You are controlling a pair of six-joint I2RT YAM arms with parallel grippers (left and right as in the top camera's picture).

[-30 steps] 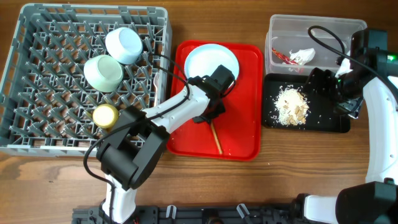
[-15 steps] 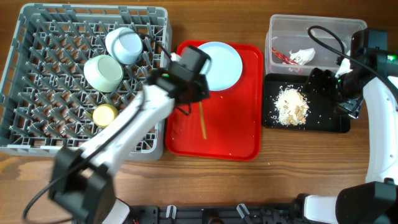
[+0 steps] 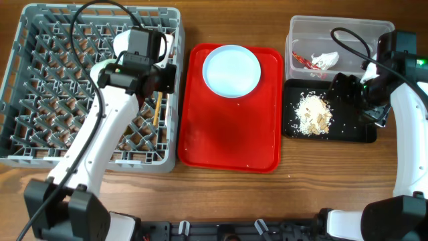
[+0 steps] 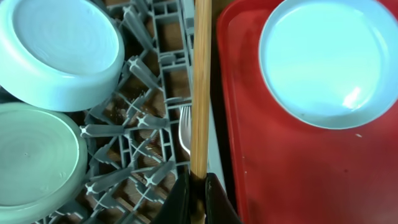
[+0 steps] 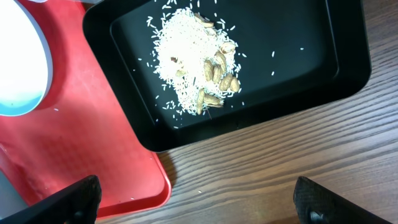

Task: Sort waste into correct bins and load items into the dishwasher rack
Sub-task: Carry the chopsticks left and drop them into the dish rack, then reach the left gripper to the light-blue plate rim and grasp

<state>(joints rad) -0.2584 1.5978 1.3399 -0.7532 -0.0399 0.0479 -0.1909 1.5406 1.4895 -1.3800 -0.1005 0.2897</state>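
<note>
Left tool (image 4: pixel 198 186): clamped tight on the far end of the chopsticks (image 4: pixel 201 87), over the right edge of the dishwasher rack (image 3: pixel 40 134)
Chopsticks: thin straight wooden sticks, pressed together, running near to far along the rack's right wall, just beside the red tray (image 3: pixel 227 140)
Right tool (image 5: pixel 198 200): fingers spread wide, holding nothing, above the black tray (image 5: pixel 298 50)
Rack: grey plastic lattice of upright pegs, left on the surface (image 3: pixel 321 181); two smooth round bowls (image 4: pixel 59 53) and a silver fork (image 4: pixel 185 127) sit among the pegs
Plate (image 3: pixel 231 70): round, glossy pale blue, at the red tray's far end
Food scraps (image 5: pixel 199 68): beige crumbly heap in the shallow black tray
Clear tub (image 3: pixel 334 30): tall-sided, far right, holds the crumpled wrapper (image 3: pixel 317 60)
Open room: wood-grain band along the near side
</note>
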